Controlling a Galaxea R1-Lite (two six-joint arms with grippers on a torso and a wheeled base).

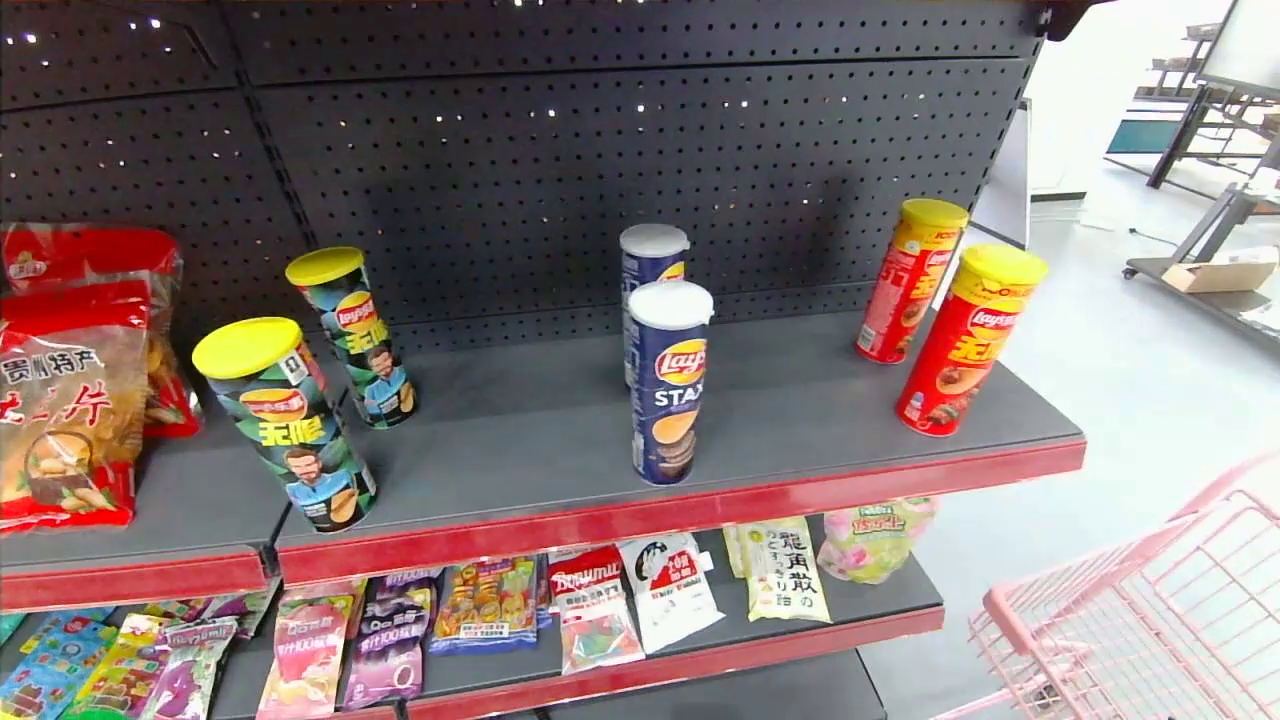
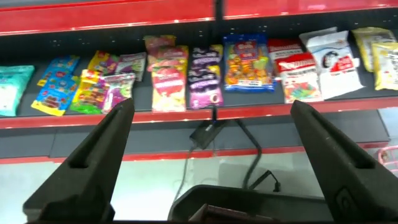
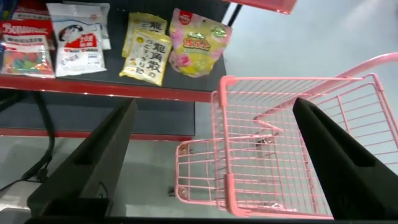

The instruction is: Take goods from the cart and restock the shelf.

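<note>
Shelf (image 1: 700,505) ahead, chip cans (image 1: 670,380) standing in pairs with gaps left to fill. Pink cart (image 3: 280,79) at four o'clock, below my right fingers (image 3: 99,162), spread apart and empty, likely ready to pick. My left fingers (image 2: 93,162) are likewise apart, holding nothing.

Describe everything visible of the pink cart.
The pink cart is a basket of thin wire grid with a thicker rounded rim, apparently coated metal. It stands upright on the pale floor, beyond the right end of the shelf. In the right wrist view no goods can be made out inside, and nothing but the floor touches it.
</note>
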